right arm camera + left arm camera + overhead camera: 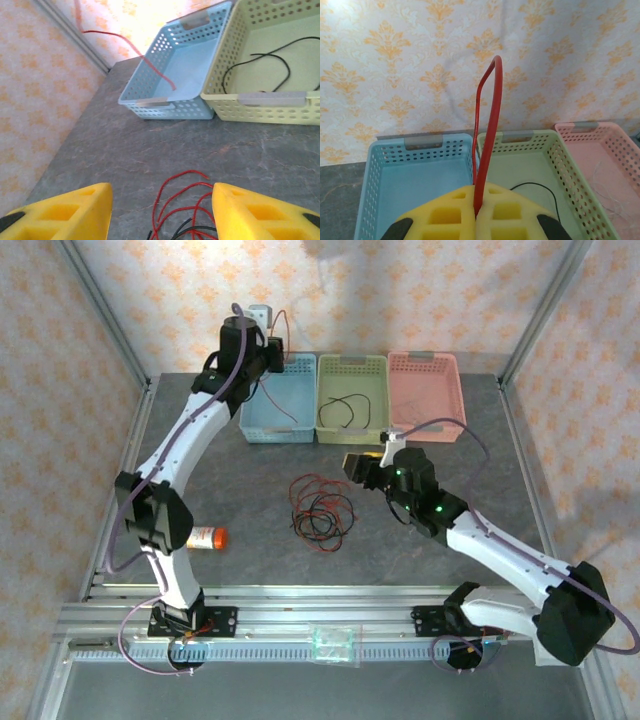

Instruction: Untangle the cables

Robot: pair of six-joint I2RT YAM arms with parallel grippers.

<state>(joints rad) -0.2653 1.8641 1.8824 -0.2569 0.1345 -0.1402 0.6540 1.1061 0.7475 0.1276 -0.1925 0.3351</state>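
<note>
A tangle of red and black cables [322, 510] lies on the table's middle. My left gripper [272, 348] is raised over the blue basket [278, 400] and shut on one red cable [492, 110], which loops up from the closed yellow pads [445, 215] and trails down into that basket [150, 65]. My right gripper [362, 468] hovers just right of the tangle, open, with red strands [188, 189] on the table between its fingers [80, 210]. A black cable [345, 410] lies in the green basket [352, 370]. A whitish cable [612, 200] lies in the pink basket [428, 365].
The three baskets stand in a row at the back of the table. An orange bottle [207, 538] lies near the left arm's elbow. A clear plastic bag [335, 643] rests on the front rail. Patterned walls enclose the table.
</note>
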